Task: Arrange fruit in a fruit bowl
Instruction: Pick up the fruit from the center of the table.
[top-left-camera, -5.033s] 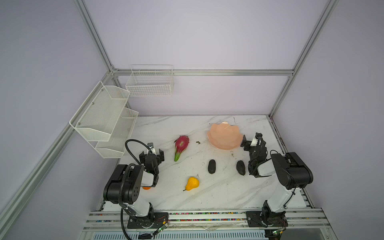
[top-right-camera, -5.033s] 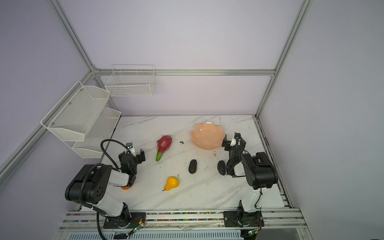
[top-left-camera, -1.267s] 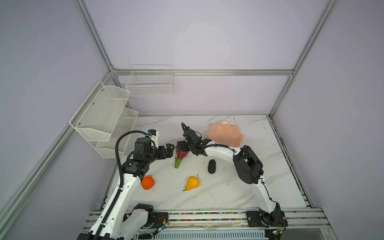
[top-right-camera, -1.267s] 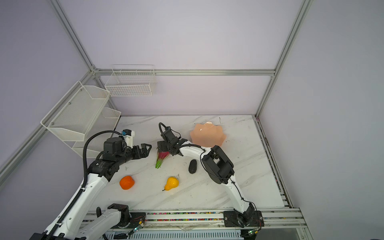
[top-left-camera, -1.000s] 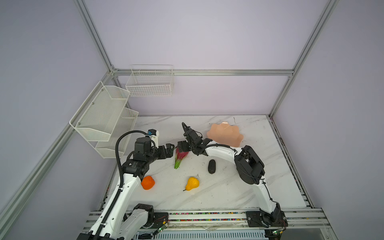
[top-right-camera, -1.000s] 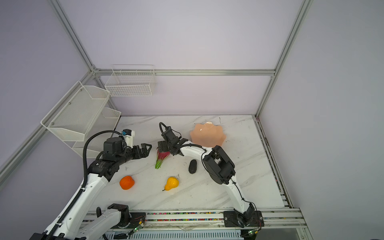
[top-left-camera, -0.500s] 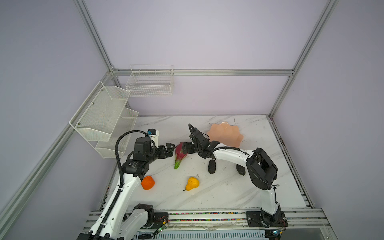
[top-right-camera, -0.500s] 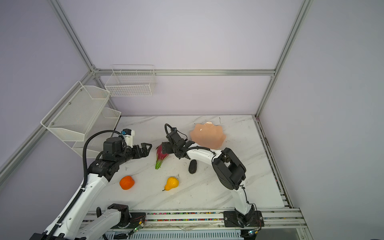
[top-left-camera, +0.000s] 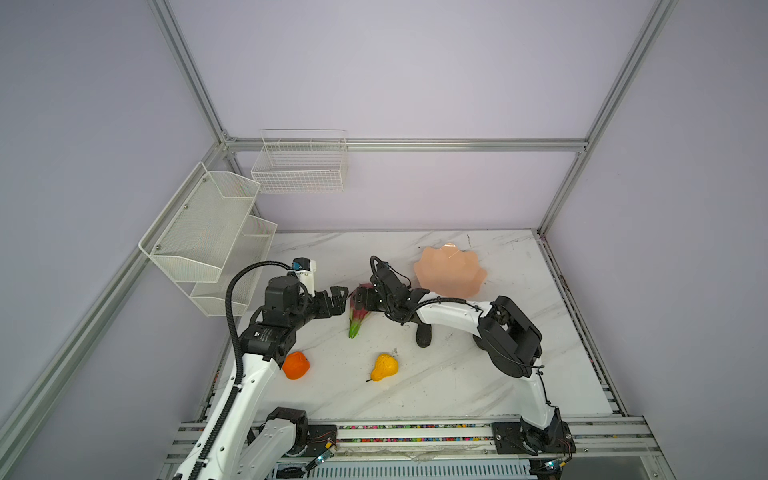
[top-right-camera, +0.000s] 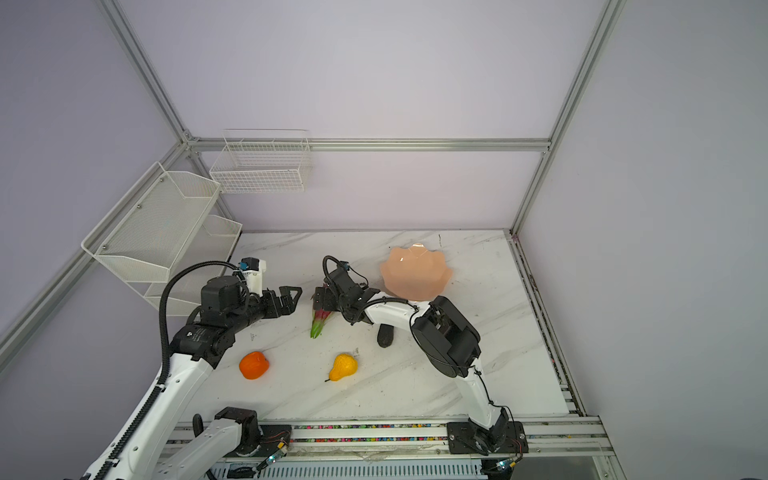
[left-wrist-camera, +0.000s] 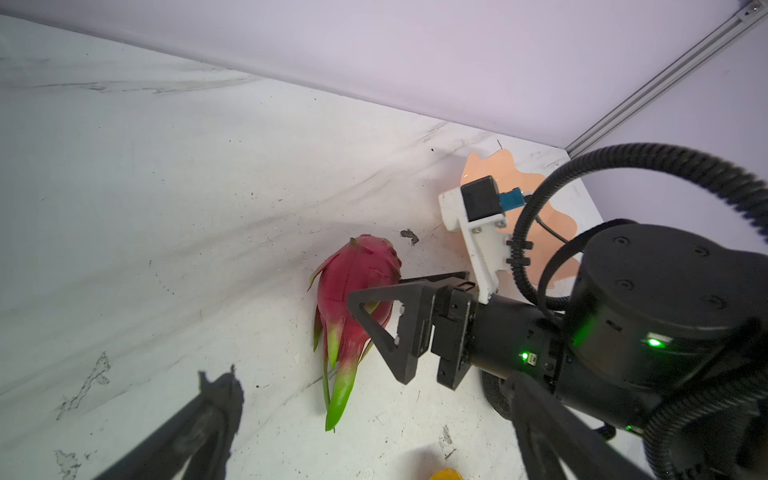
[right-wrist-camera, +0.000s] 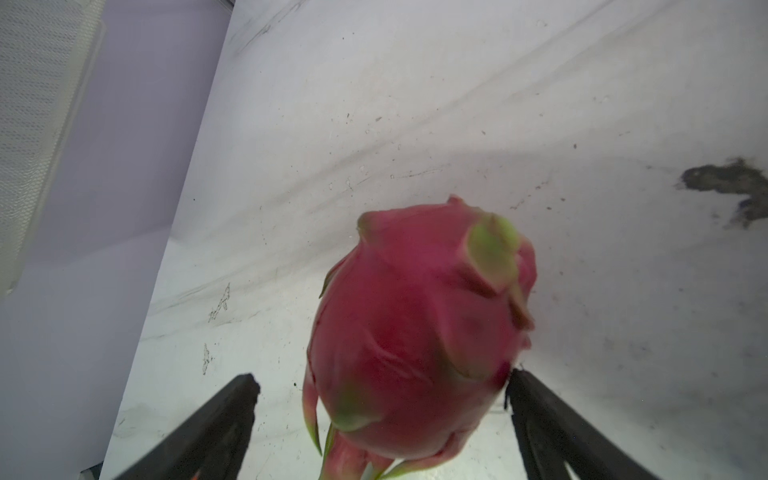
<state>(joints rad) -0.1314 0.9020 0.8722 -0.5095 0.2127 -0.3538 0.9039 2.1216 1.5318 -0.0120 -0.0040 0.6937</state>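
Right wrist view shows you the magenta dragon fruit with green tips (right-wrist-camera: 419, 332) between the two black fingers of your right pincer (right-wrist-camera: 380, 382). The jaws stand wide open on either side of it. One finger is clearly apart from the skin and the other is just beside or touching it; you cannot tell which. Nothing is gripped.

In both top views, take that fruit as the dial's centre, with 12 at the back wall. It lies on the white marble tabletop (top-left-camera: 457, 386), green end towards 6 o'clock. Your left pincer (top-left-camera: 341, 300) hangs just beside it at 9 o'clock, jaws open and holding nothing. The shallow peach-pink bowl with the wavy petal rim (top-left-camera: 451, 276) sits at 2 o'clock, apart from the fruit. A round orange (top-left-camera: 296, 365) lies near 8 o'clock, a yellow pear (top-left-camera: 384, 368) at 5 o'clock, and a small blackish bumpy oval (top-left-camera: 424, 334) between 3 and 4 o'clock, all on the tabletop outside the bowl.
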